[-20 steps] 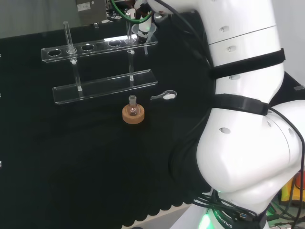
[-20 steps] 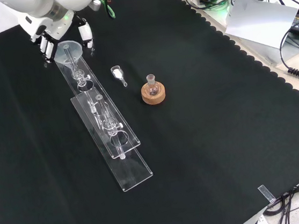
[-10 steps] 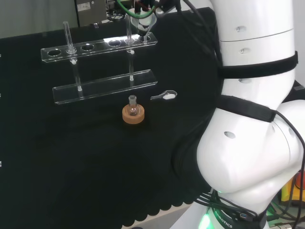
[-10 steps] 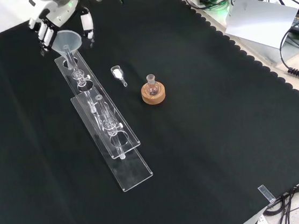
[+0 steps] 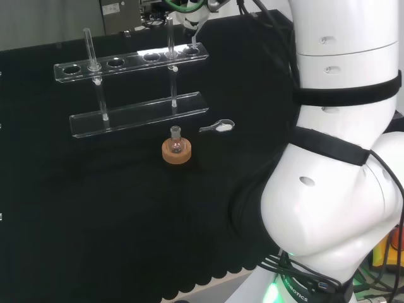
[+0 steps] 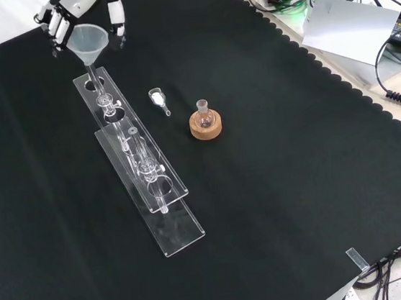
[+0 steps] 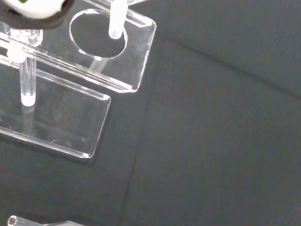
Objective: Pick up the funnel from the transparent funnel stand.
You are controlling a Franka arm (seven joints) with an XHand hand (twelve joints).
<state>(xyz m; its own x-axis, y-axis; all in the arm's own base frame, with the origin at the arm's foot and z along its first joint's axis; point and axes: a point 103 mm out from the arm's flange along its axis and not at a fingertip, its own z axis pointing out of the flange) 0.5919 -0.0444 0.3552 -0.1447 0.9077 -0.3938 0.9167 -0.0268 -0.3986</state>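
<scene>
- Since a second before, we saw the hand (image 6: pixel 81 8) rise toward the top edge of the front view, taking the funnel (image 6: pixel 88 42) with it; earlier the funnel's cone sat low against the end of the transparent funnel stand (image 6: pixel 138 166), and now it hung above that end with its stem pointing down at the last hole.
- We saw the hand's fingers (image 6: pixel 117 13) curled down on either side of the funnel's rim in the front view, so we took the hand as holding the funnel; the exact contact points were hidden from us.
- In the wrist view we saw the tip of the funnel stem (image 7: pixel 115 26) over the round end hole (image 7: pixel 98 34) of the stand's upper plate; whether the tip had cleared the hole we could not tell.
- In the head view we saw the funnel (image 5: pixel 191 20) at the upper edge, above the right end of the stand's upper plate (image 5: pixel 126 61); the stand's base plate (image 5: pixel 139 114) lay on the black surface (image 5: pixel 95 208) below it.
- We saw a small flask on a cork ring (image 6: pixel 205 125) to the right of the stand in the front view, apart from it; a small clear scoop (image 6: pixel 158 100) lay between the ring and the stand, touching neither.
- The stand, the flask and the scoop had kept their places.
</scene>
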